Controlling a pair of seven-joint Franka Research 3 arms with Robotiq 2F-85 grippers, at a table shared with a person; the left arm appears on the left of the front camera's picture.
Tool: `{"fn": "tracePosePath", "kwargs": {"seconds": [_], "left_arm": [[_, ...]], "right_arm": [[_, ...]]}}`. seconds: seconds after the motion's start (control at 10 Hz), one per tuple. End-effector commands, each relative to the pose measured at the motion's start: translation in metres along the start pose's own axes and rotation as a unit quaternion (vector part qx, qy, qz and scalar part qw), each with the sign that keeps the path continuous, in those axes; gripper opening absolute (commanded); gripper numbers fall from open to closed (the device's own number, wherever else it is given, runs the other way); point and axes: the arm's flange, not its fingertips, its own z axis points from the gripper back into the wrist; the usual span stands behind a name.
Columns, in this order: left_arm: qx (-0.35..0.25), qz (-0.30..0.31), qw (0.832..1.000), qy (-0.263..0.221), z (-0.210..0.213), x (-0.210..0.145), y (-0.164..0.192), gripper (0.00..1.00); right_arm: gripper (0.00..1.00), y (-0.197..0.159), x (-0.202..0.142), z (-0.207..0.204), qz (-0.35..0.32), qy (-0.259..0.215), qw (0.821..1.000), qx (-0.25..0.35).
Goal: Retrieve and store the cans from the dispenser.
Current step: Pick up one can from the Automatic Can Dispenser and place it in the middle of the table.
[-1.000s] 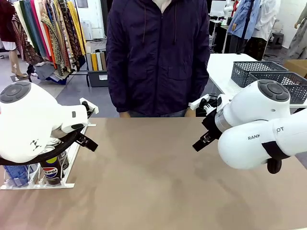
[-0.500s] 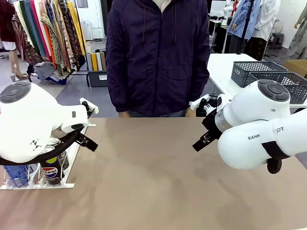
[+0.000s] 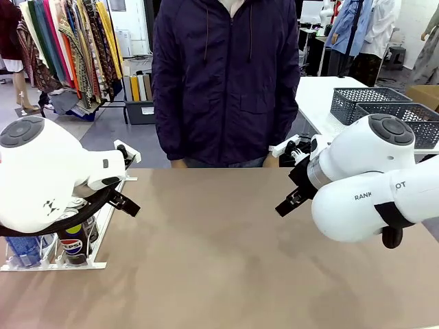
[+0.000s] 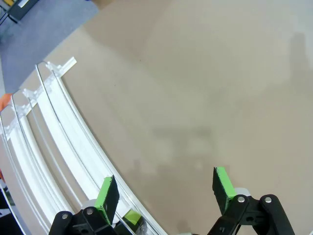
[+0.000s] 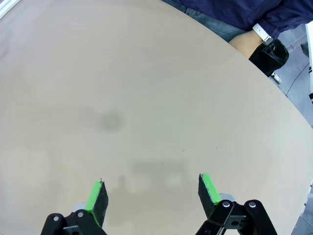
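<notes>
- Black can [image 3: 74, 245] with the Pepsi logo: upright at the front end of a lane, against the stop bar, at the near left corner of the table [image 3: 219, 253]; my left arm's white housing hides its top
- Blue can [image 3: 25, 250]: just beside it, one lane further left; upright as far as I can tell, most of it hidden
- White dispenser [image 3: 55, 266]: flat rack whose rails run away from me toward the far side; the cans sit at its near end
- Left gripper [image 4: 164, 183]: jaws spread wide, nothing between the green pads [image 4: 107, 192], bare table beneath; the rails curve off to one side of it in the left wrist view
- Right gripper [image 5: 152, 191]: jaws spread wide too, empty, over bare table on the right side, well apart from the dispenser
- Governing relation: the cans lie behind and to the left of the left gripper, back toward my side and under the arm itself; their long axis is vertical, so I judge a side-on grasp across the body is called for
- Nearer arm: the left, plainly; the right would have to cross the middle of the table
- Person [image 3: 226, 82]: dark jacket, standing at the far edge; one hand [image 5: 243, 45] near that edge, apart from both grippers
- Dark grey mesh baskets [image 3: 384, 103]: on the white side table beyond the right arm; possibly the storage place, I cannot confirm
- Progress, as I judge it: no can lifted yet
</notes>
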Motion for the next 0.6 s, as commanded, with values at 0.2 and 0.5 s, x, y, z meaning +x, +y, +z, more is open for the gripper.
{"fn": "tracePosePath", "kwargs": {"seconds": [0.2,0.5], "left_arm": [[-0.066,-0.017,0.997,-0.023,0.014,0.000,-0.003,1.00],[-0.277,0.036,0.960,-0.025,0.067,0.000,-0.010,1.00]], "right_arm": [[1.00,-0.007,0.002,0.009,-0.042,0.032,0.998,0.039],[1.00,-0.034,-0.002,0.037,-0.201,0.062,0.927,0.312]]}}
